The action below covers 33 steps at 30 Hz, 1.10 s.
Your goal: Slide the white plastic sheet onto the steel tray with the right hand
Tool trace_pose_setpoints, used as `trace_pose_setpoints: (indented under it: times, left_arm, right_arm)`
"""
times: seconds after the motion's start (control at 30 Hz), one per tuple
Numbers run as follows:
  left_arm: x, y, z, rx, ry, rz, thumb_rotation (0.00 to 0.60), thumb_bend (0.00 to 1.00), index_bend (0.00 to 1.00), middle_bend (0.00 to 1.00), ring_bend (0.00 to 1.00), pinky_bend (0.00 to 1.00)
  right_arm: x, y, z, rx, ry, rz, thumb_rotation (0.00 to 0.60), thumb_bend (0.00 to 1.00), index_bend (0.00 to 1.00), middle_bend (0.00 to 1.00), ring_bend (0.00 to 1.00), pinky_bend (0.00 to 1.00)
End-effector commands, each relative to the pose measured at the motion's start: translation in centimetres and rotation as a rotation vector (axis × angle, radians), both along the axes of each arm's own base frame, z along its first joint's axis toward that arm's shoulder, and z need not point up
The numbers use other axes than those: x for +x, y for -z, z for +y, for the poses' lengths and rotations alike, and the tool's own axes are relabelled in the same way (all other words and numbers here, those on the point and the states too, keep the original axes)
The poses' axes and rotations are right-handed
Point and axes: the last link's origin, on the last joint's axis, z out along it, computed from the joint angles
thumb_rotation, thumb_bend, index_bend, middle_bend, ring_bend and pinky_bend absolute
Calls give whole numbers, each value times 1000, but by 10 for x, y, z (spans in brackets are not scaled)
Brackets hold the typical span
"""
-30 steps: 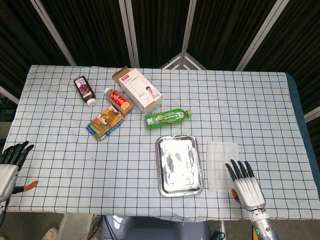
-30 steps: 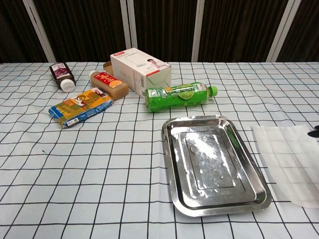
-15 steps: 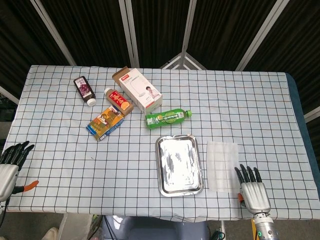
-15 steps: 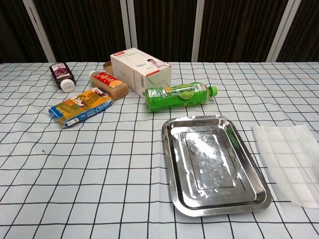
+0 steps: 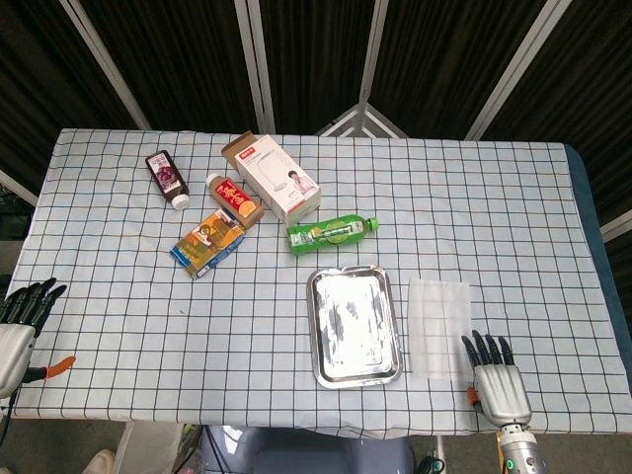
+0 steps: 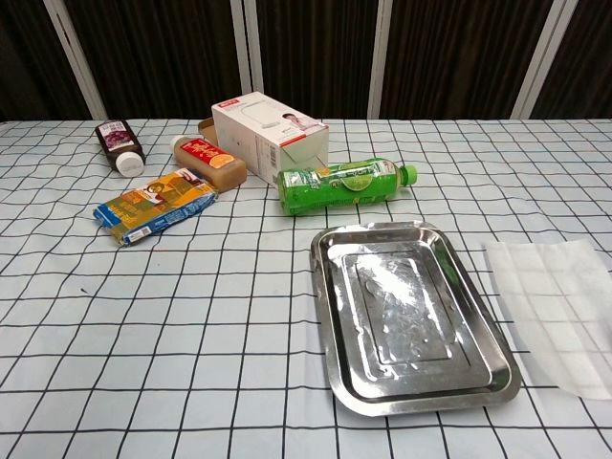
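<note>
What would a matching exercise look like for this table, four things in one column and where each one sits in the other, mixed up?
Things:
1. white plastic sheet
2. green bottle
3. steel tray
4. right hand

Places:
A. near the table's front edge, just beyond the sheet's near right corner
B. lying on its side just behind the tray
C. flat on the cloth, right of the tray
D. between the bottle and the front edge, nothing in it

Pairs: 1-C, 2-B, 3-D, 4-A

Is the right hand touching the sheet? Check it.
It looks so. The head view shows the right hand near the table edge, with no checked cloth visible between its leftmost fingertip and the sheet.
</note>
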Motion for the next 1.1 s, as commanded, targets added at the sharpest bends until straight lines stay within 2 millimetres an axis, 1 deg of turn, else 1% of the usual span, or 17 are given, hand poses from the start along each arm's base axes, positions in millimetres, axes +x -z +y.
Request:
trace_pose_setpoints:
  times: [0.03, 0.83, 1.1]
  left_arm:
    - [0, 0, 0, -1, 1, 1, 600, 0, 0, 0, 0, 0]
    - [0, 0, 0, -1, -9, -2, 600, 0, 0, 0, 0, 0]
    - [-1, 0, 0, -1, -13, -2, 600, 0, 0, 0, 0, 0]
  right_arm:
    - [0, 2, -1, 3, 1, 3, 600, 400, 0, 0, 0, 0]
    - [1, 9, -11, -3, -6, 4, 600, 400, 0, 0, 0, 0]
    - [-2, 12, -15, -3, 1, 11, 600, 399, 0, 0, 0, 0]
